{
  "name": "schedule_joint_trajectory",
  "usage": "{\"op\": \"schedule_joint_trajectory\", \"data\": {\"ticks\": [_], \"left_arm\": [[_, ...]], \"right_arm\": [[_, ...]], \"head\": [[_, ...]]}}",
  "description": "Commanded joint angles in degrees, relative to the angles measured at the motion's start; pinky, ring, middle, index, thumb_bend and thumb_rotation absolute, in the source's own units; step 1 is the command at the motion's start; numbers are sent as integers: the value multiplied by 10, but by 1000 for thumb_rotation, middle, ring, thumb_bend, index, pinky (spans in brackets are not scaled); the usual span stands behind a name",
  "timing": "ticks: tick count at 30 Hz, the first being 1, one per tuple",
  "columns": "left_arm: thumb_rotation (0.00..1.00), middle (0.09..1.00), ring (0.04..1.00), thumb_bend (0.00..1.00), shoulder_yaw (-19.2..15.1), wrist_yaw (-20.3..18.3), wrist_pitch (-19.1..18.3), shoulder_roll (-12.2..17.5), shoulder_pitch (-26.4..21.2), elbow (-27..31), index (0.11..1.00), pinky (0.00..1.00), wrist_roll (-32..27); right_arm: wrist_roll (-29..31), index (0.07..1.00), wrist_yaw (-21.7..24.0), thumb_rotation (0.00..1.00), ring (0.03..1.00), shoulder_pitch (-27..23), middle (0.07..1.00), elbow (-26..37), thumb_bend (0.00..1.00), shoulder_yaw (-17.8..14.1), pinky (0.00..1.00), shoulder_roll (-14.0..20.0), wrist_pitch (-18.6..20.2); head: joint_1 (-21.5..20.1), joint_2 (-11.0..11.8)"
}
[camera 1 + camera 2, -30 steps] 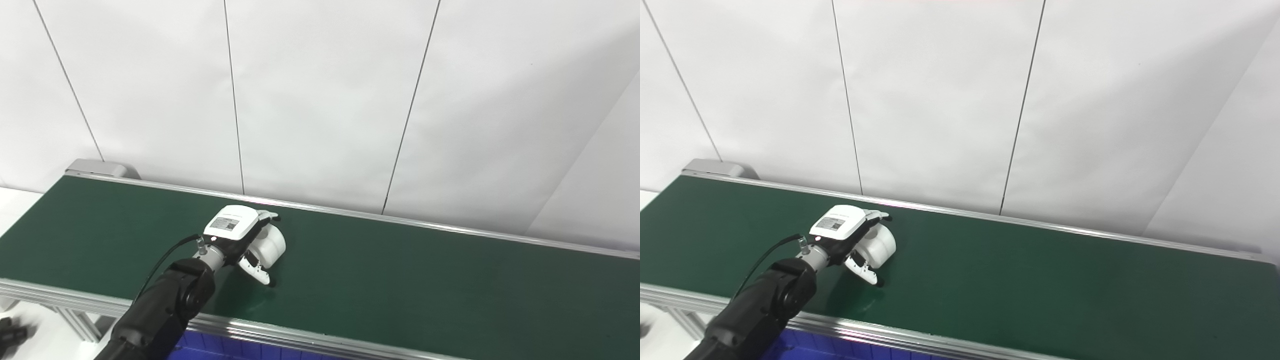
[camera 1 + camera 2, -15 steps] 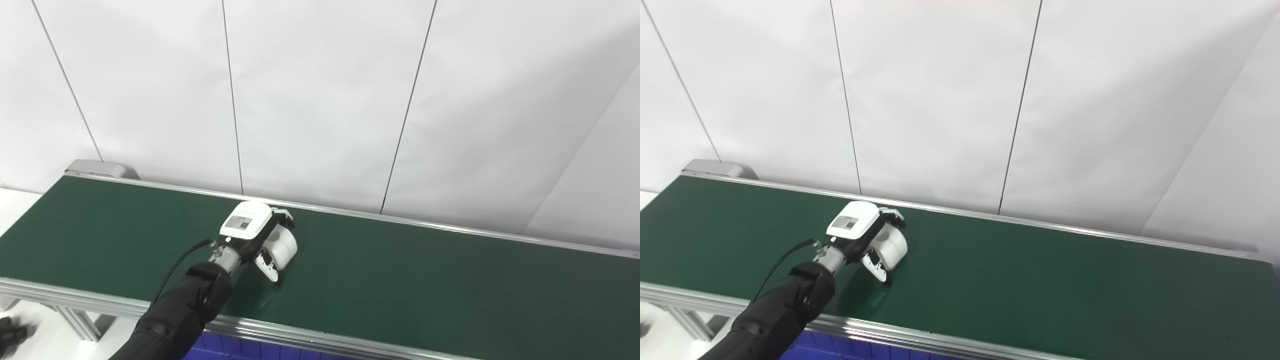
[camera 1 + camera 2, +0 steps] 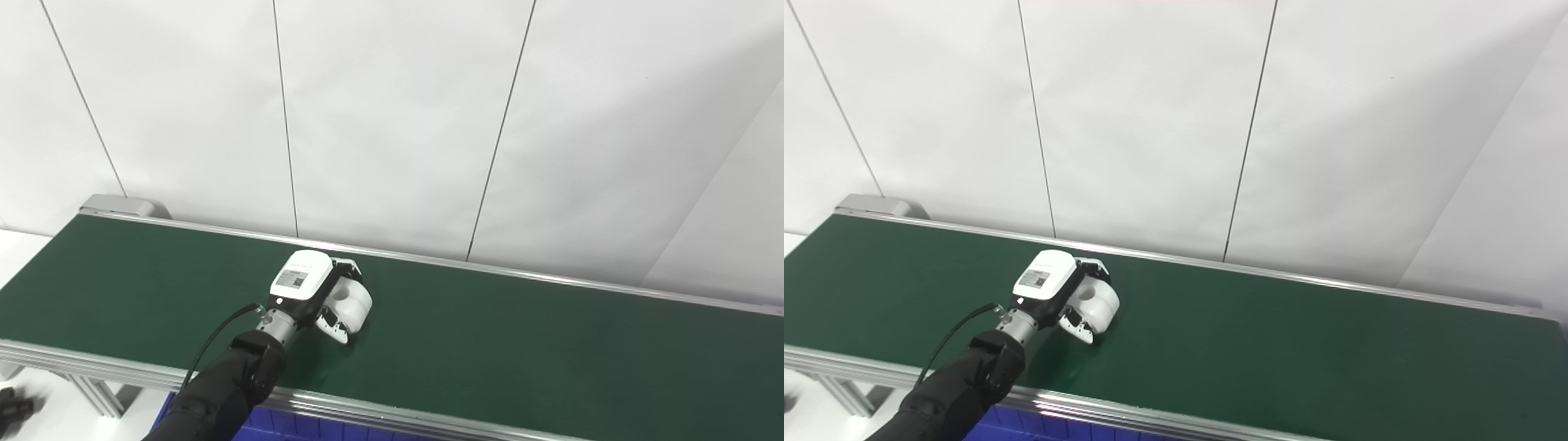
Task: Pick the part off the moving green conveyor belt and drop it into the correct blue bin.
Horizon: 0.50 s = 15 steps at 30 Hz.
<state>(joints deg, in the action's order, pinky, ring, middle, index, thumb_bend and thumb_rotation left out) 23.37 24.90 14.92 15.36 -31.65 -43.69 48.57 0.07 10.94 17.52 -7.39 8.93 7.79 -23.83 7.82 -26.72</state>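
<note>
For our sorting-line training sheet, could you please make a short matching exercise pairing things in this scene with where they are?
Things:
1. white rounded plastic part
2. left hand
3. blue bin
4. grey metal end housing

Places:
A. far left end of the green conveyor belt
B. below the belt's near rail
C. on the belt, between fingers and thumb
D. wrapped around the part

Pairs: 1-C, 2-D, 3-B, 4-A

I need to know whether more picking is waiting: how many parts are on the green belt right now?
1. The white part sits on the belt left of its middle, with the left hand wrapped around it. The rest of the visible belt carries nothing; its right end runs out of view.
</note>
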Motion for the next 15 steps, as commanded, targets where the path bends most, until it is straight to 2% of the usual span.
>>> {"op": "schedule_joint_trajectory", "data": {"ticks": [1,5,8,11,15], "left_arm": [[0,478,462,518,-5,2,2,16,-20,43,504,399,-7],[0,468,453,517,-15,-36,-2,30,4,135,512,392,-17],[0,469,453,517,-23,-78,-7,45,30,226,513,394,-30],[0,473,448,518,-38,-130,-19,57,67,355,508,381,-48],[0,476,439,518,-54,-184,-30,58,101,472,505,372,-62]], "right_arm": [[5,907,6,1000,875,-2,887,18,719,-1,864,0,-31],[5,907,7,1000,878,-3,888,20,722,1,866,-1,-31],[7,912,9,1000,889,-1,895,22,742,1,882,-2,-31],[8,918,13,1000,889,-3,899,26,736,0,881,-3,-31],[2,919,11,1000,878,-8,898,27,716,2,861,-3,-31]], "head": [[1,-2],[2,-9],[1,-18],[4,-26],[7,-30]]}}
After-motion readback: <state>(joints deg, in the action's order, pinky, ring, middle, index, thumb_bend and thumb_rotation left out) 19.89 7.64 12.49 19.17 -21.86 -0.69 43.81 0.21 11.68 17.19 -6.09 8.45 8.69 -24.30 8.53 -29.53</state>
